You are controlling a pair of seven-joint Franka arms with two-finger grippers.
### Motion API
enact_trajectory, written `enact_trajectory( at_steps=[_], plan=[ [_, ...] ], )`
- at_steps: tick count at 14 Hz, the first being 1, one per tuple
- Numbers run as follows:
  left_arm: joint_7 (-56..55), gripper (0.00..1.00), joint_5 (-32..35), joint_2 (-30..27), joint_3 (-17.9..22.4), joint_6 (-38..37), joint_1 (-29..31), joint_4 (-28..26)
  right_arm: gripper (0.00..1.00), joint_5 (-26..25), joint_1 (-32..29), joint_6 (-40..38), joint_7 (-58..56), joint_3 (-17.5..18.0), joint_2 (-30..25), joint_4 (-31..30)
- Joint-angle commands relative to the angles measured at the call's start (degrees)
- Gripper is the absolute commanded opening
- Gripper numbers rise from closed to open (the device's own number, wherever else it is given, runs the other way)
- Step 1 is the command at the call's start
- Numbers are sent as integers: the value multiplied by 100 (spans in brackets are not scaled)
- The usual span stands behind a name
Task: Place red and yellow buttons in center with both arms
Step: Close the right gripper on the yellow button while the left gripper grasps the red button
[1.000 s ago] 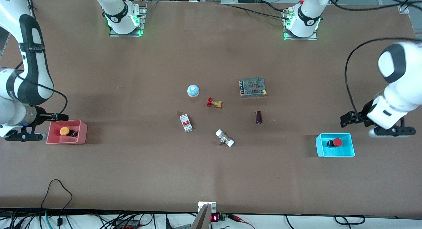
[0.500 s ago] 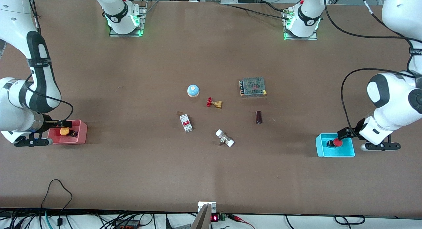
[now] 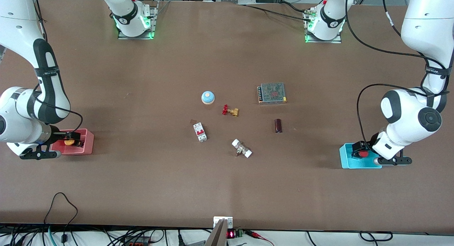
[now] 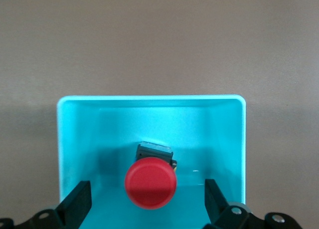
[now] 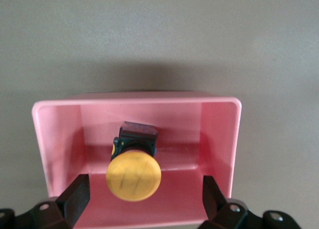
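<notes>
The red button lies in a cyan bin at the left arm's end of the table. My left gripper is open, low over that bin. In the left wrist view the red cap sits between the spread fingers inside the cyan bin. The yellow button lies in a pink bin at the right arm's end. My right gripper is open, low over it. In the right wrist view the yellow cap sits between the fingers in the pink bin.
Mid-table lie a blue-domed bell, a red-handled brass valve, a white circuit breaker, a white-ended fitting, a dark cylinder and a metal power supply.
Both arms have come down and inward. The left gripper moved from beside the cyan bin to over the red button. The right gripper moved over the yellow button.
</notes>
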Motion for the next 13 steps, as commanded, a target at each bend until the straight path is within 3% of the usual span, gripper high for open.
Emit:
enact_trajectory(
  at_steps=[1, 6, 9, 13],
  plan=[
    [-6, 96, 79, 80, -1, 166, -28, 95, 100, 19, -65, 70, -70, 44, 130, 158],
    [-6, 54, 79, 36, -1, 131, -19, 103, 100, 27, -74, 167, -70, 53, 253, 158],
    [-15, 36, 79, 1, -1, 104, -19, 103, 100, 106, -74, 167, -70, 53, 262, 158],
    [-68, 27, 79, -262, -1, -88, -19, 112, 86, 115, -74, 167, -70, 53, 271, 167]
  ],
)
